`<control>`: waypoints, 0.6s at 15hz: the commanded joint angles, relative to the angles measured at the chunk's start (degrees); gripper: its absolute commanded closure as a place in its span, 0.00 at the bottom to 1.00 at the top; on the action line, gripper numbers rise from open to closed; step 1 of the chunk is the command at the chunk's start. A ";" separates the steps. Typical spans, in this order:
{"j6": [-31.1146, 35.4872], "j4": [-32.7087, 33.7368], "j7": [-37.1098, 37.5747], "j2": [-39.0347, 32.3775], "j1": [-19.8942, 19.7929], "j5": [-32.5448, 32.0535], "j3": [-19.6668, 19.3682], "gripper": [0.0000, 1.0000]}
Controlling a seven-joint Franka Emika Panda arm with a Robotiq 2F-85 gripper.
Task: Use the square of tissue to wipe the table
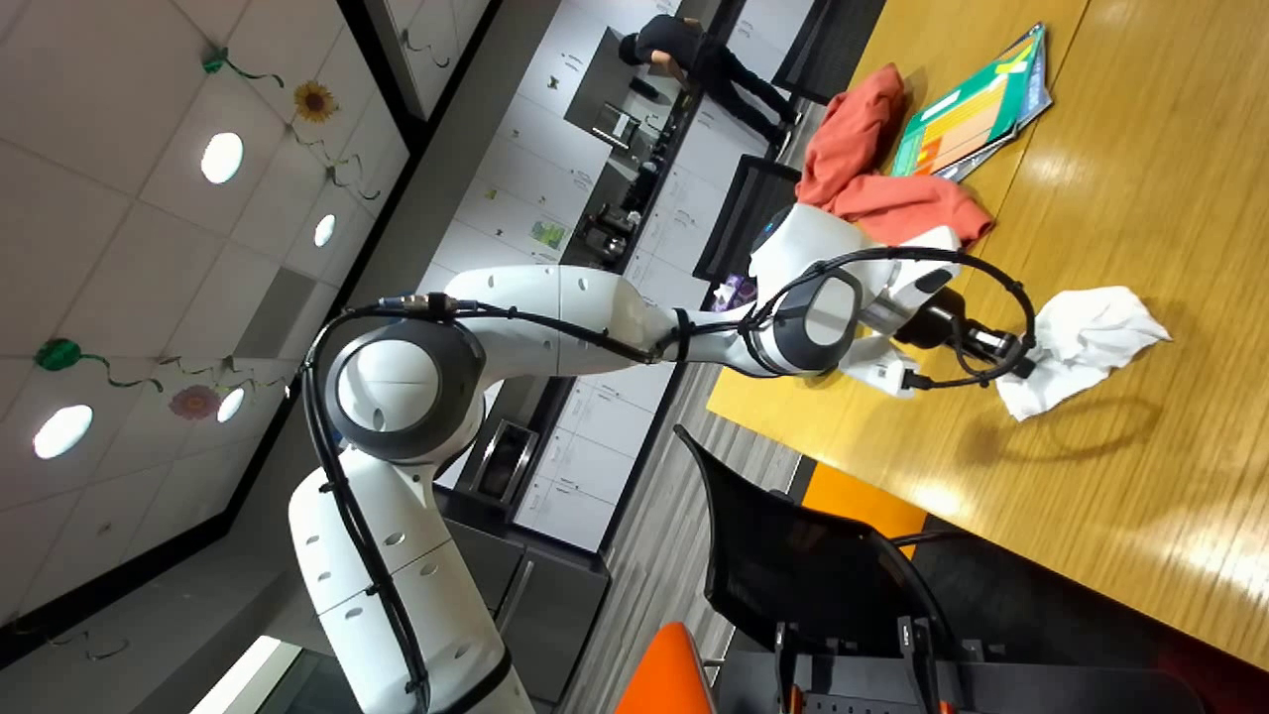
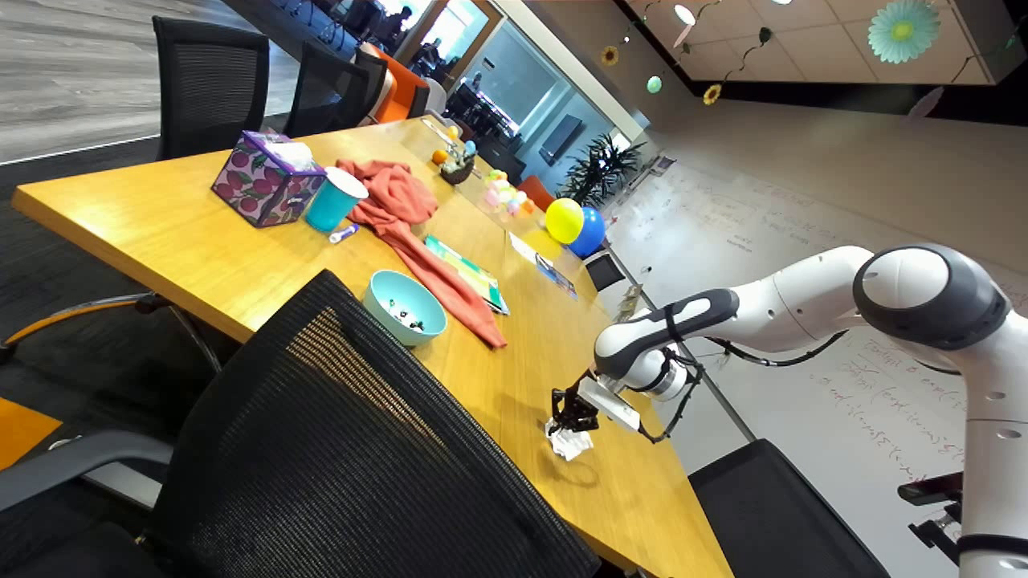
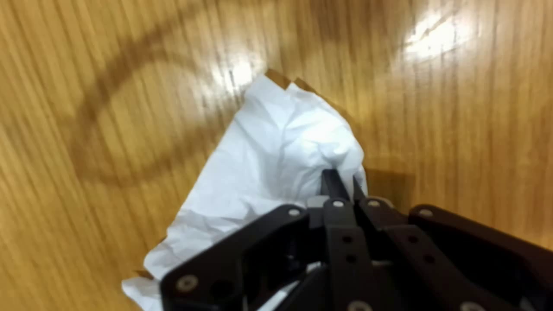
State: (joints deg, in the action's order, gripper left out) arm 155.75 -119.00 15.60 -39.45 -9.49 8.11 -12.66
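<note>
Tissue (image 3: 259, 160) pinched in the end effector (image 3: 344, 180) runs lengthwise toward wrist-view lower left.

**Red-orange cloth (image 2: 401, 201) between teal bowl (image 2: 385, 321) and booklets (image 1: 977, 104)**

I see a patterned tissue box (image 2: 261, 181) just beside a blue cup (image 2: 328, 207), a marker (image 2: 344, 234) near them. In an exterior view, I have a dark-clothed person (image 1: 709, 64) in the background.

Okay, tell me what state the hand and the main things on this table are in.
Square of tissue: crumpled, not balled up.
Hand: closed, apparently on that tissue.
Reddish cloth: rumpled, one end trailing.
Teal bowl: upright, small bits inside.
Teal cup: upright.
Tissue box: open, sheet showing.
Booklets: stacked flat.
</note>
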 commanded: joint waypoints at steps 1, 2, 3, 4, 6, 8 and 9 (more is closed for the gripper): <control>0.63 -0.40 3.09 -0.98 -2.15 2.73 -2.20 1.00; 0.60 -0.36 3.18 -1.04 -2.98 3.52 -2.47 1.00; 0.39 -0.22 3.44 -1.08 -3.59 4.17 -2.62 1.00; 0.35 -0.09 3.21 -1.06 -4.11 4.59 -2.48 1.00; 0.28 0.10 1.72 -0.74 -5.12 5.21 -1.21 1.00; -0.30 0.68 -0.43 -0.43 -5.88 5.46 0.82 1.00; -0.62 1.02 -1.84 -0.14 -6.37 5.64 2.38 1.00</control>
State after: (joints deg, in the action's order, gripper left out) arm 155.76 -118.82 16.95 -39.72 -14.38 12.14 -14.02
